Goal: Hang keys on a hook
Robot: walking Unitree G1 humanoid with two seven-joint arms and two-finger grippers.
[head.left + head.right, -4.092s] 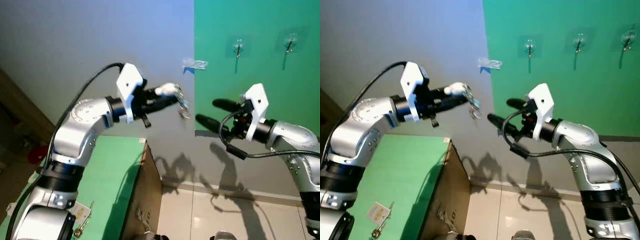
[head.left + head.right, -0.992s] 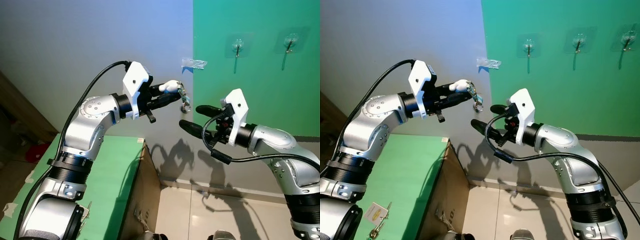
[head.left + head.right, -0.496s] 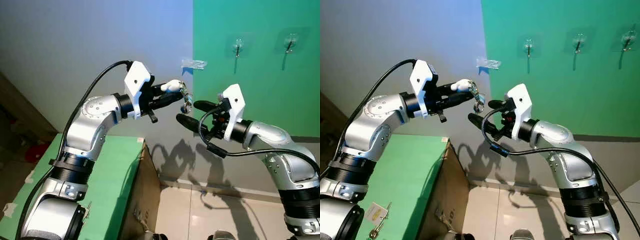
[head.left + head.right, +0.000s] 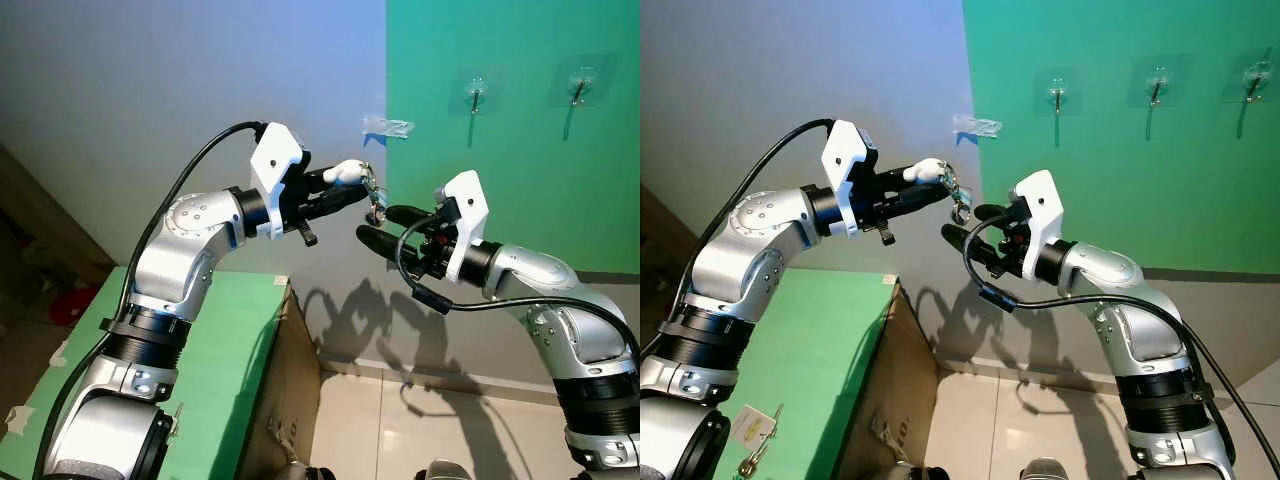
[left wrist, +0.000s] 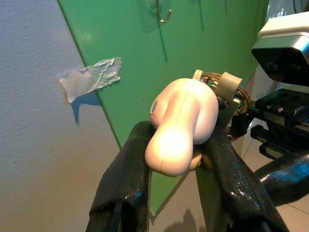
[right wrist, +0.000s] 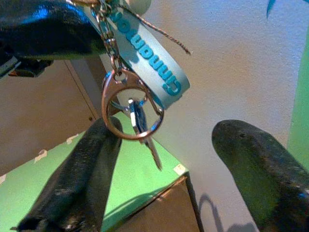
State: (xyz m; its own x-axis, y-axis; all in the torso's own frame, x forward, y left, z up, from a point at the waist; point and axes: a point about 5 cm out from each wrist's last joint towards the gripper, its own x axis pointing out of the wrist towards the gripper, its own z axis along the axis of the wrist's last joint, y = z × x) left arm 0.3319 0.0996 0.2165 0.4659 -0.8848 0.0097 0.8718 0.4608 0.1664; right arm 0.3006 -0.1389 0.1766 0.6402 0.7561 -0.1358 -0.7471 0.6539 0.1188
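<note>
My left gripper [image 4: 348, 186] is held up in front of the wall, shut on a white rounded charm [image 5: 181, 123]. From the charm hang a blue lettered strap [image 6: 149, 58] and a metal key ring with keys [image 6: 130, 108], which appear again as the keys [image 4: 375, 206]. My right gripper [image 4: 384, 227] is open right under and beside the keys, and its two fingers [image 6: 82, 179] straddle the ring without closing on it. Clear stick-on hooks [image 4: 477, 95] sit on the green wall panel, above and to the right of both grippers.
A green-topped cabinet [image 4: 225, 350] stands below my left arm, with a second tagged key set [image 4: 755, 440] lying on it. A scrap of clear tape [image 4: 388, 127] is stuck at the panel's edge. More hooks [image 4: 1156, 87] line the panel. Tiled floor lies below.
My right gripper has moved left and closer, from well apart to its open fingers around the hanging keys. The left gripper has shifted slightly right, still holding the charm.
</note>
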